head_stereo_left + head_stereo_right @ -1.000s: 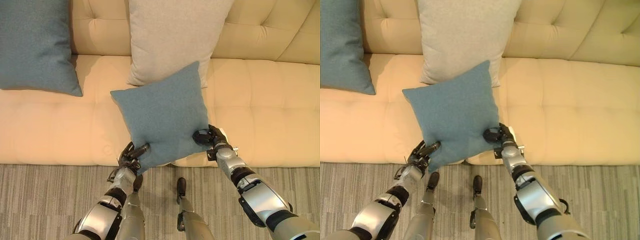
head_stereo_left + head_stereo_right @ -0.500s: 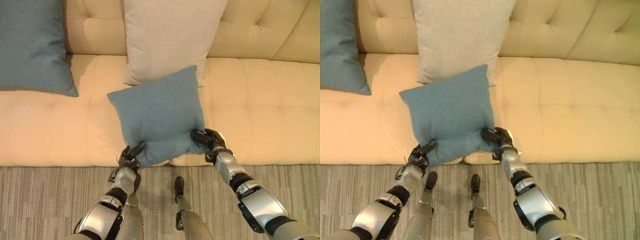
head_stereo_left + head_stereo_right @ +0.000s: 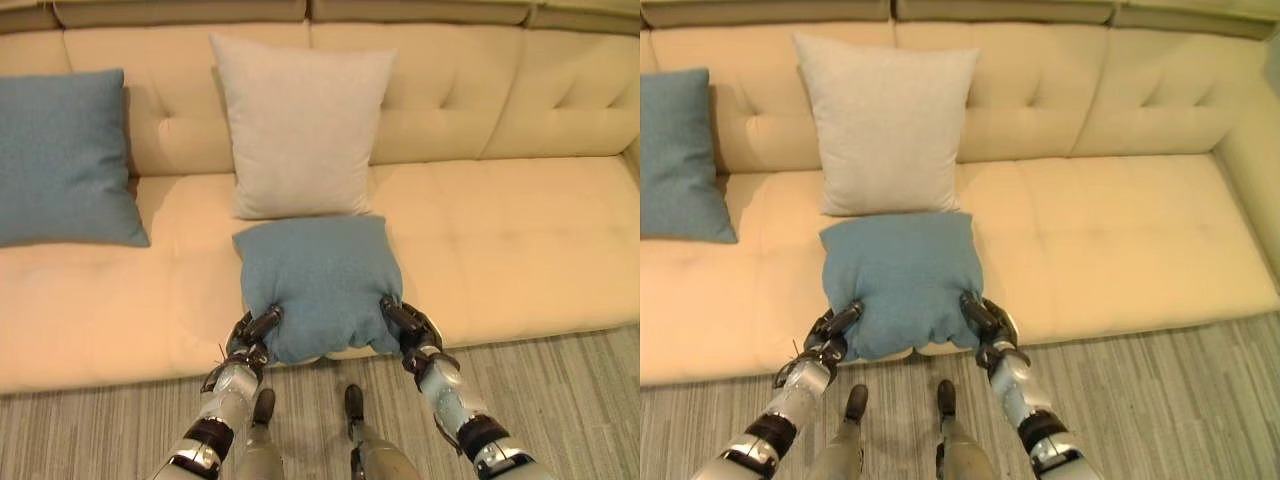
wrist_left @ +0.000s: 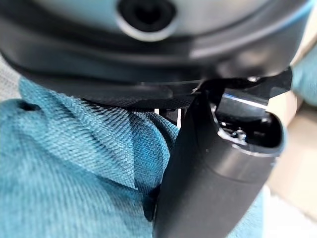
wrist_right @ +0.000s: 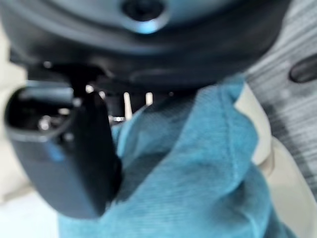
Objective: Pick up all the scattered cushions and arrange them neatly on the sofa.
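1. Two hands pinch the teal cushion [image 3: 318,283] at its front corners: left hand [image 3: 250,334], right hand [image 3: 404,320].
2. It is being lifted, puckered, off the cream sofa [image 3: 520,230] seat, before the upright beige cushion [image 3: 300,125].

Cream sofa [image 3: 500,230] with three cushions [image 3: 300,125]

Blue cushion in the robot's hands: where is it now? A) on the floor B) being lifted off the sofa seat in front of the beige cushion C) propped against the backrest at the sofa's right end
B: the blue cushion, pinched at its near corners by the left hand and right hand, is being lifted off the sofa seat just in front of the upright beige cushion.
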